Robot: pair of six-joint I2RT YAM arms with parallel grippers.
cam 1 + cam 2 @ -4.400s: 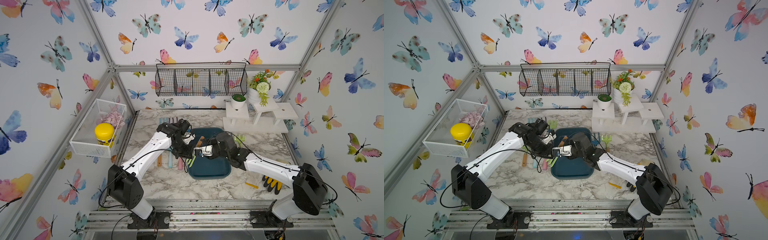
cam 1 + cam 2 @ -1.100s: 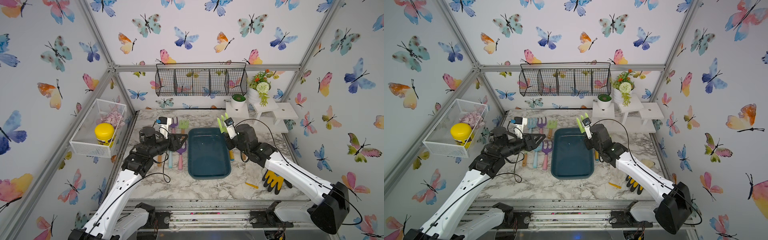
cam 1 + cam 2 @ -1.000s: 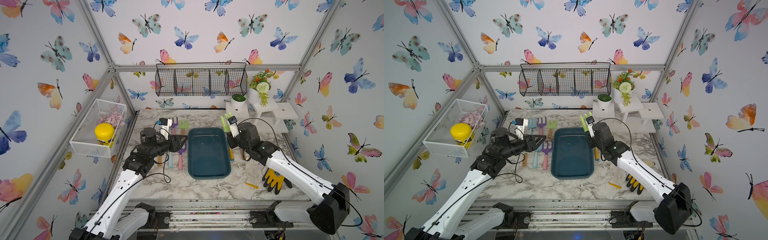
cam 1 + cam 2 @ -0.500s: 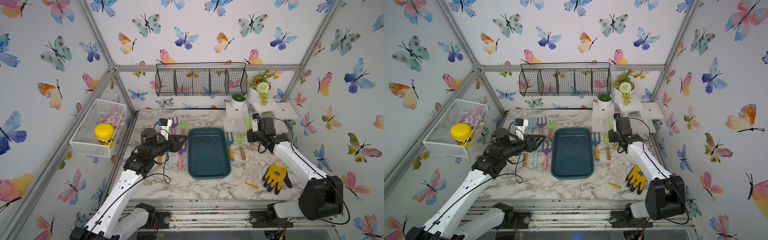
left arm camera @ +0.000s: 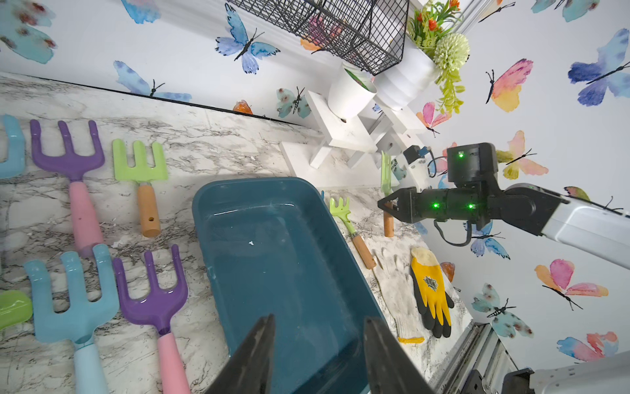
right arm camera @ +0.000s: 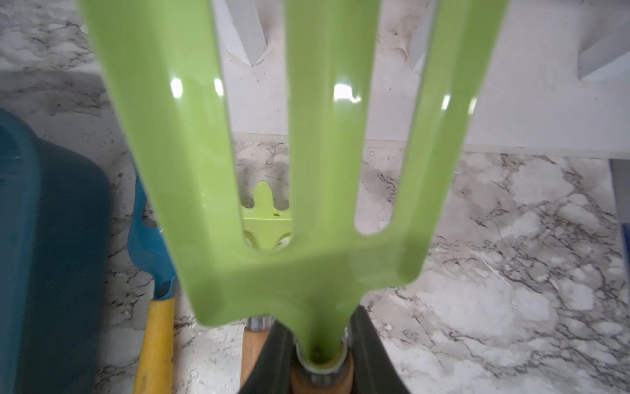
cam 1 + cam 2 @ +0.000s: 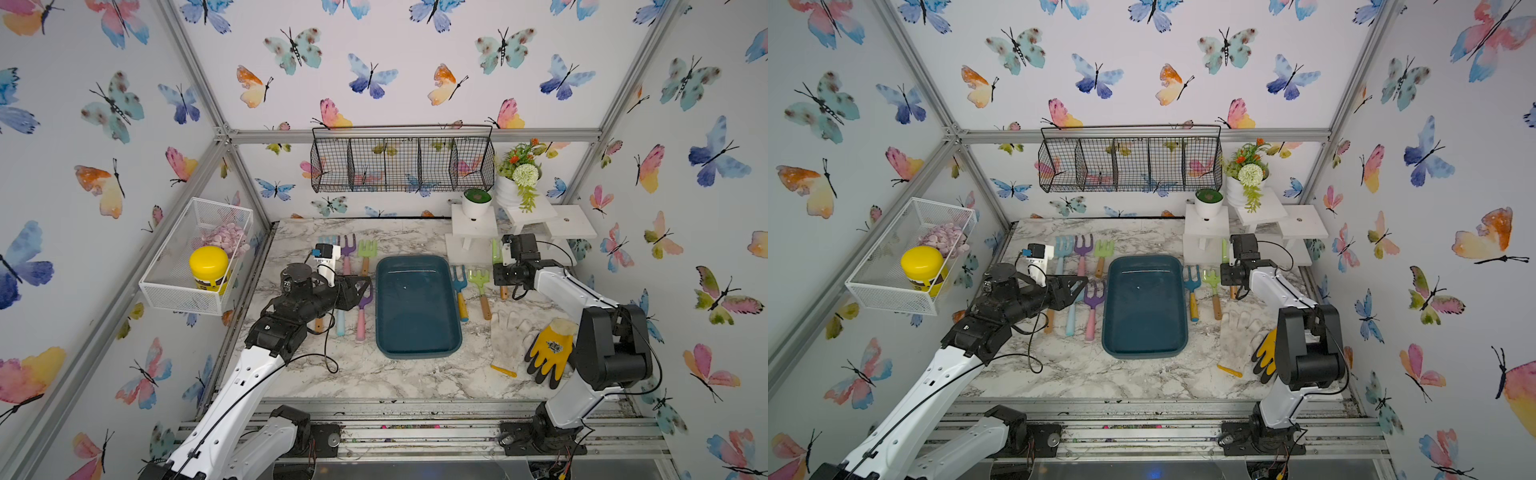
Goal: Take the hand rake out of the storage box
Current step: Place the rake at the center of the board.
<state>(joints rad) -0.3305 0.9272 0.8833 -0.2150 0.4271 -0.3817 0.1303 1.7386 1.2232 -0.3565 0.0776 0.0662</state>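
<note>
The storage box (image 7: 415, 307) (image 7: 1144, 307) (image 5: 289, 259) is a dark teal tray in the middle of the marble table, with nothing in it. My right gripper (image 7: 500, 276) (image 7: 1229, 275) (image 5: 387, 205) (image 6: 318, 358) is to the right of the box, in front of the white stands. It is shut on the neck of a green hand rake (image 7: 495, 251) (image 7: 1224, 250) (image 5: 386, 170) (image 6: 272, 170), tines up, wooden handle down close to the tabletop. My left gripper (image 7: 365, 286) (image 7: 1081, 286) (image 5: 318, 324) hangs open and holds nothing at the box's left edge.
Several coloured rakes (image 7: 347, 270) lie left of the box. A blue rake (image 7: 459, 286) and a small green rake (image 7: 480, 286) lie on its right. A white glove (image 7: 509, 336) and a yellow glove (image 7: 548, 353) sit near the front right. White stands (image 7: 473, 228) and a black wire rack (image 7: 401, 164) are at the back.
My right gripper has carried the green rake from the box's right rim further right, to just in front of the white stands. The left arm has moved back to the box's left edge.
</note>
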